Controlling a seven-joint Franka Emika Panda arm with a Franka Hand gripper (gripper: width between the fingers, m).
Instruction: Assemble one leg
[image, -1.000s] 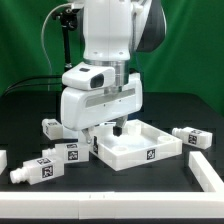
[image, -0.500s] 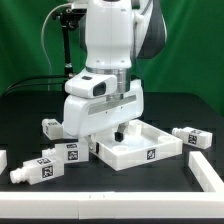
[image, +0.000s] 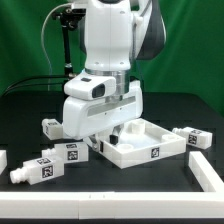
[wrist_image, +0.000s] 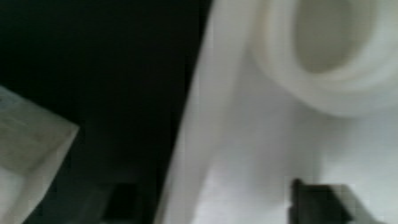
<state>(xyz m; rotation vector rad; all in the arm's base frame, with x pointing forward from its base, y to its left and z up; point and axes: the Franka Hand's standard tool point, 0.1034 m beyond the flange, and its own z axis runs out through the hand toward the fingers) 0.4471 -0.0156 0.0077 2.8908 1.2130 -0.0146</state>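
Observation:
The large white tray-like panel (image: 145, 148) lies on the black table, right of centre in the exterior view. My gripper (image: 115, 132) reaches down onto its near-left wall and is closing on it. In the blurred wrist view the white panel (wrist_image: 267, 140) with a round corner hole (wrist_image: 342, 45) fills the space between my dark fingertips (wrist_image: 125, 203), with my gripper (wrist_image: 222, 205) straddling the wall. Several white legs with tag marks lie loose: one (image: 52, 126) behind my hand, one (image: 64, 153) and one (image: 38, 170) at the front left, one (image: 190, 136) at the right.
A white strip lies at the front right and one (image: 3, 160) at the exterior view's left edge. A white strip (image: 60, 208) runs along the table's front. A black stand (image: 66, 50) and a green backdrop are behind.
My hand has lowered slightly and closed further, and the panel has slid and turned a little with it. The legs have not moved.

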